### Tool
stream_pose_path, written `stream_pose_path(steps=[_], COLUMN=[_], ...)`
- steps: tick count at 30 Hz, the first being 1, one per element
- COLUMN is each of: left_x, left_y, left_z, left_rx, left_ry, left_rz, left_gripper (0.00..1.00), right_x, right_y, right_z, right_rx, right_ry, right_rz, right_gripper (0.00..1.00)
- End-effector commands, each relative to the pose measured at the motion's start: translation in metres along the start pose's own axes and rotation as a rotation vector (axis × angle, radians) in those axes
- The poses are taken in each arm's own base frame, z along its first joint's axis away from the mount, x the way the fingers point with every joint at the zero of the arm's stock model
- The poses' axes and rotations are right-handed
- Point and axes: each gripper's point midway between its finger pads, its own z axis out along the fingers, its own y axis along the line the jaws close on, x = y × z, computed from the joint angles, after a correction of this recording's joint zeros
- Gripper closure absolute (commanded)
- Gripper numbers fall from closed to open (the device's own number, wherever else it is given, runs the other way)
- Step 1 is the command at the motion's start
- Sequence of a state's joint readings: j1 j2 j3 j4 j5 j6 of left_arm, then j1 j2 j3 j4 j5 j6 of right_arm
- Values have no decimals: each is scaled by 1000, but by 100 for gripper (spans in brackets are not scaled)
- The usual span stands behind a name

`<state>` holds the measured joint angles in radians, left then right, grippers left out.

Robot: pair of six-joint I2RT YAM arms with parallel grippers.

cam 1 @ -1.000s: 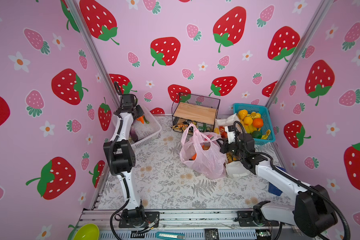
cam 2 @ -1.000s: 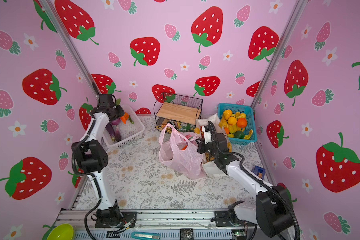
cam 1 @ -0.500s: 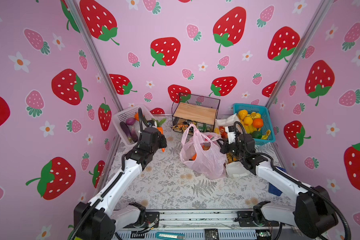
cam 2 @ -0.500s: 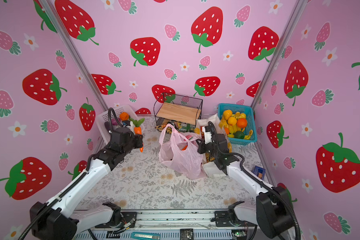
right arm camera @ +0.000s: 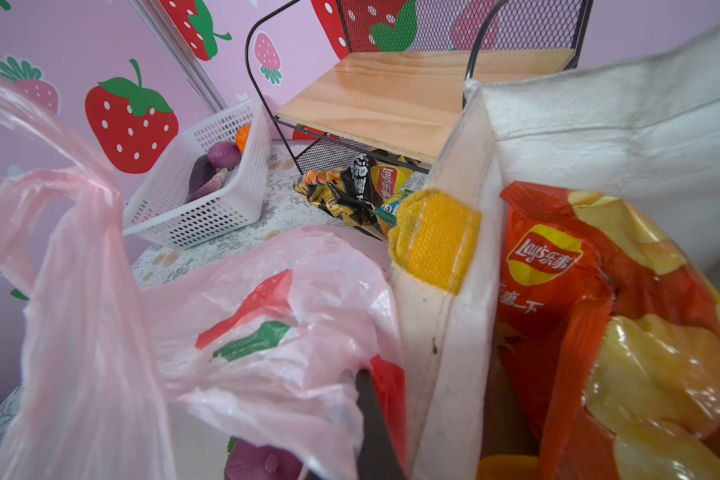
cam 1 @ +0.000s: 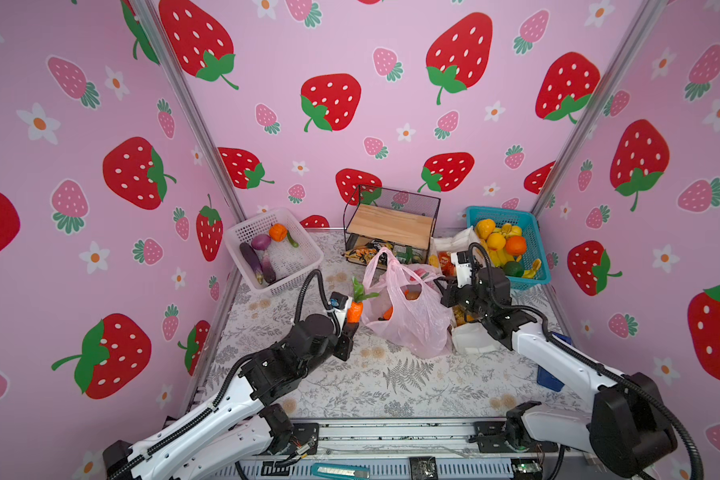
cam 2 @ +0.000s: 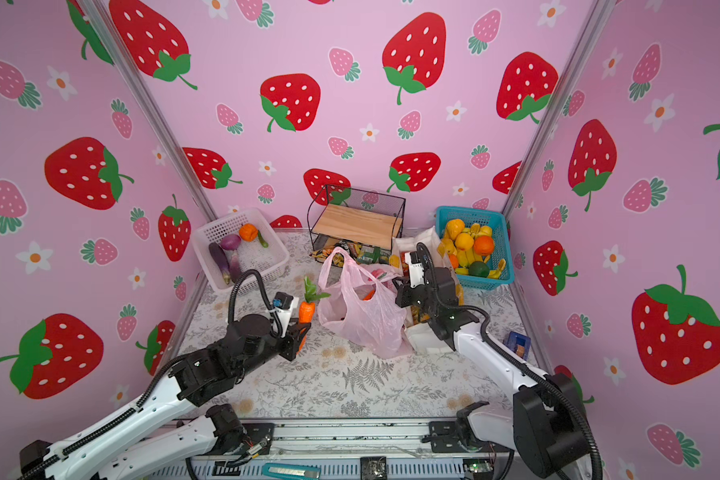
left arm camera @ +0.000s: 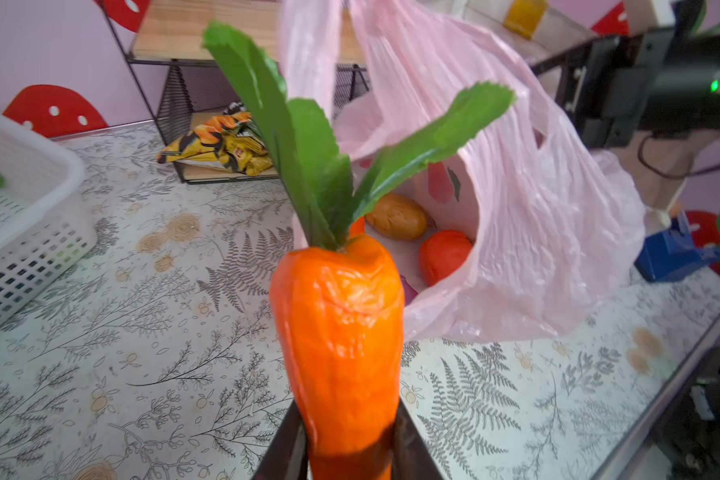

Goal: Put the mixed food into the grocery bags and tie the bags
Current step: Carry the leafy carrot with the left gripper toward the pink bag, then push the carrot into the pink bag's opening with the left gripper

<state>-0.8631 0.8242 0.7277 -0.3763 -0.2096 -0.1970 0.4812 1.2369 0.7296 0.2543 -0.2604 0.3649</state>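
Note:
My left gripper point(cam 1: 350, 329) point(left arm camera: 350, 451) is shut around the middle of an orange toy carrot point(cam 1: 354, 311) point(left arm camera: 341, 324), held upright with its green leaves up. The carrot is just left of the pink plastic bag point(cam 1: 408, 318) point(cam 2: 366, 318), whose mouth faces it. Inside the bag lie a brown piece point(left arm camera: 395, 216) and a red tomato point(left arm camera: 443, 255). My right gripper point(cam 1: 442, 286) point(right arm camera: 364, 388) is shut on the bag's right rim, holding it up. The white canvas tote point(cam 1: 470, 338) point(right arm camera: 454, 332) stands to the right of the bag with a red-orange crisp packet point(right arm camera: 558, 270) in it.
A white lattice basket point(cam 1: 242, 226) with purple and orange vegetables sits at the back left. A wire shelf with a wooden top point(cam 1: 391, 224) stands at the back, with snack packets point(cam 1: 362, 254) under it. A blue basket point(cam 1: 533, 226) of fruit is at the back right.
My left arm has swung from the white basket at the back left to the middle, carrying the carrot up beside the pink bag. The right arm has stayed put.

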Motion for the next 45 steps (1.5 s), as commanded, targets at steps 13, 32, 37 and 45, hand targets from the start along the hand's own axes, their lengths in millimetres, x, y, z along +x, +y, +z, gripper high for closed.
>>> stream_pose_path(steps=[13,32,37,45], left_x=[-19,-40,-35,-7], left_y=[11,-36,-31,-4], left_z=[56,91,76,51], left_rx=[-100,226,227,142], left_ry=[293,546,572,613], left_rz=[154,503,516,442], left_gripper=[79,77,76,76], right_x=[-6,-8,-7,-5], right_y=[3,2,1,1], right_z=[-6,-9,-8,-6], right_rx=[-5,4,8,1], right_ry=[-27,-38,-35,-28], right_rz=[-15,-20,-20,-14], right_gripper=[100,100,100,100])
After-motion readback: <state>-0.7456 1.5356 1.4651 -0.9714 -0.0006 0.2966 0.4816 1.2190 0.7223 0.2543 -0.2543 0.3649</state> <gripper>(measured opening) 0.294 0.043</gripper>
